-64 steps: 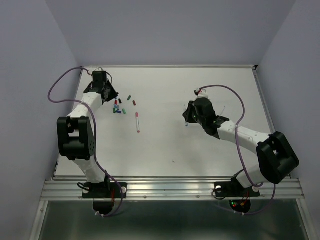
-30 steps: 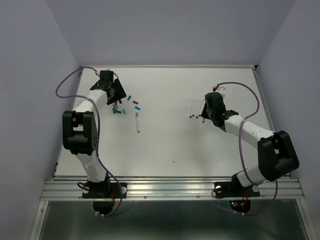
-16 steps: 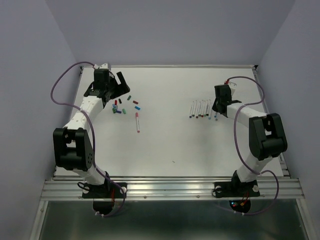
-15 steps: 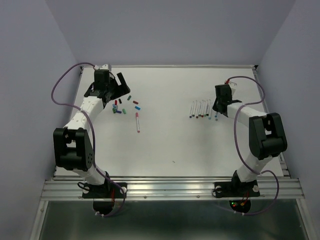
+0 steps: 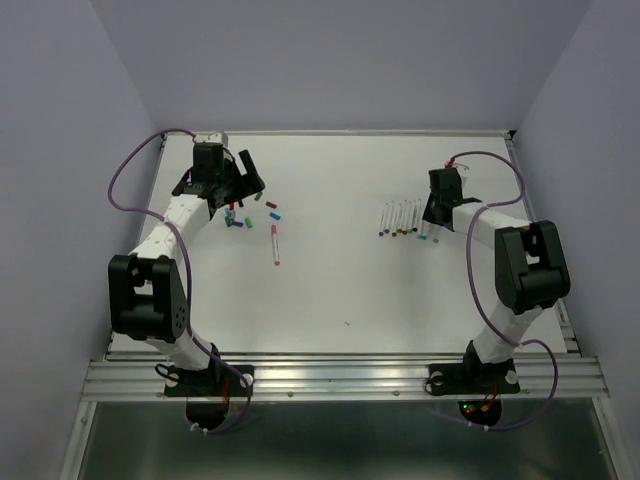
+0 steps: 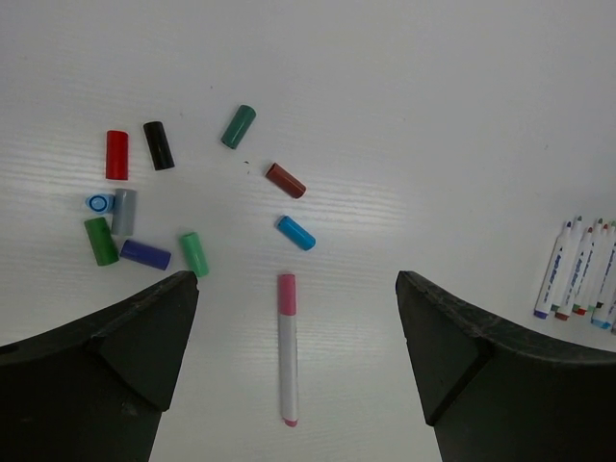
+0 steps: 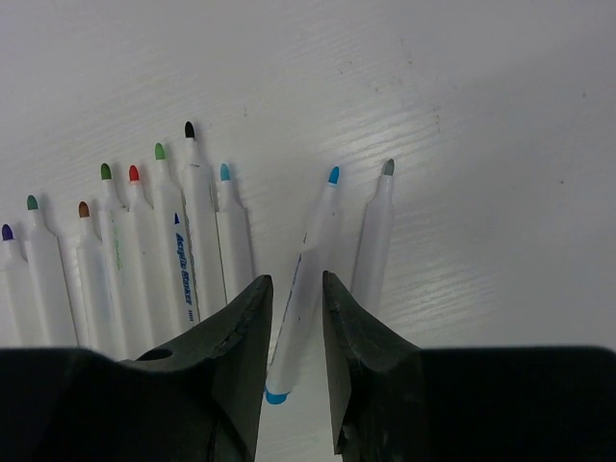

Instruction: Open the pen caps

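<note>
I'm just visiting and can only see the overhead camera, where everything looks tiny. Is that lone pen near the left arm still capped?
Observer: Yes, the left wrist view shows a pink cap on the lone pen.
Visitor: And the pens beside the right arm?
Observer: The right wrist view shows ten uncapped pens. A blue-tipped pen lies between the fingers of the right gripper.
Visitor: How many caps are off?
Observer: Ten loose caps. A light blue cap appears to stand on end.

Right hand [image 7: 295, 285] straddling blue-tipped pen [image 7: 318, 223], fingers [image 7: 241, 337] narrowly parted, grey-tipped pen [image 7: 373, 241] beside, row of eight uncapped pens [image 7: 144, 255]
</note>
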Controlling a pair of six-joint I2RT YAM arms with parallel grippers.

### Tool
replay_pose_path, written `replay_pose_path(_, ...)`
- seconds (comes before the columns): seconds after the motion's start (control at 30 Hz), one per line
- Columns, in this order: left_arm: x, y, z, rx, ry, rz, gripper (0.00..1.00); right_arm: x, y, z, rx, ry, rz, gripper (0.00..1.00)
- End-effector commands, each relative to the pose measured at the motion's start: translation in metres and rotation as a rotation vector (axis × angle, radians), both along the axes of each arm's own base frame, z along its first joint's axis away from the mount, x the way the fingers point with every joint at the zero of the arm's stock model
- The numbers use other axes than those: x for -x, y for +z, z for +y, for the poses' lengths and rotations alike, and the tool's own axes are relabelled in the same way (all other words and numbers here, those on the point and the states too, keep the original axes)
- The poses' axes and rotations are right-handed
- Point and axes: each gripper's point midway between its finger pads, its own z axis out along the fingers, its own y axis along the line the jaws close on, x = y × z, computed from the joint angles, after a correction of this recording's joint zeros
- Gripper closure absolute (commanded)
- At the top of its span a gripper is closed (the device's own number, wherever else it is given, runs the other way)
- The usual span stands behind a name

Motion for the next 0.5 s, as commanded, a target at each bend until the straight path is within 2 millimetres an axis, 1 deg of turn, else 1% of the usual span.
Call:
replay_pose_path(0.0,0.001,-0.001,-0.002,0.0,-0.006,-0.011,0.04,-0.015,0.022,0.004,-0.021,-0.005,-0.05,0.66)
replay_pose_path(0.13,0.0,0.0,-0.002,0.0,-0.004,-0.013,0.04,-0.016,0.027,0.009,-0.043,0.019,-0.054,0.64)
replay_pose_path(0.17,0.0,0.001,-0.002,0.002,-0.003,-0.014,0.04,-0.016,0.034,0.016,-0.072,0.05,-0.065,0.62)
replay_pose_path(0.23,-0.001,0.003,-0.001,0.001,0.001,-0.019,0.04,-0.015,0.041,0.025,-0.103,0.1,-0.075,0.55)
replay_pose_path(0.27,-0.001,0.003,-0.001,0.0,0.002,-0.019,0.04,-0.014,0.045,0.037,-0.149,0.151,-0.081,0.53)
replay_pose_path(0.3,-0.001,0.003,-0.001,0.0,0.002,-0.02,0.04,-0.013,0.055,0.043,-0.174,0.173,-0.099,0.51)
replay_pose_path(0.33,-0.001,0.004,-0.001,0.0,0.003,-0.022,0.04,-0.01,0.059,0.054,-0.192,0.208,-0.101,0.47)
replay_pose_path(0.37,-0.001,0.005,-0.001,0.0,0.003,-0.025,0.04,-0.006,0.063,0.069,-0.209,0.257,-0.105,0.41)
replay_pose_path(0.4,-0.002,0.008,0.0,-0.004,0.009,-0.03,0.03,0.001,0.073,0.094,-0.208,0.325,-0.116,0.23)
replay_pose_path(0.43,-0.003,0.011,0.0,-0.003,0.013,-0.037,0.02,0.006,0.076,0.107,-0.202,0.362,-0.121,0.11)
replay_pose_path(0.47,-0.003,0.012,0.001,-0.005,0.019,-0.039,0.01,0.01,0.081,0.122,-0.202,0.399,-0.13,0.0)
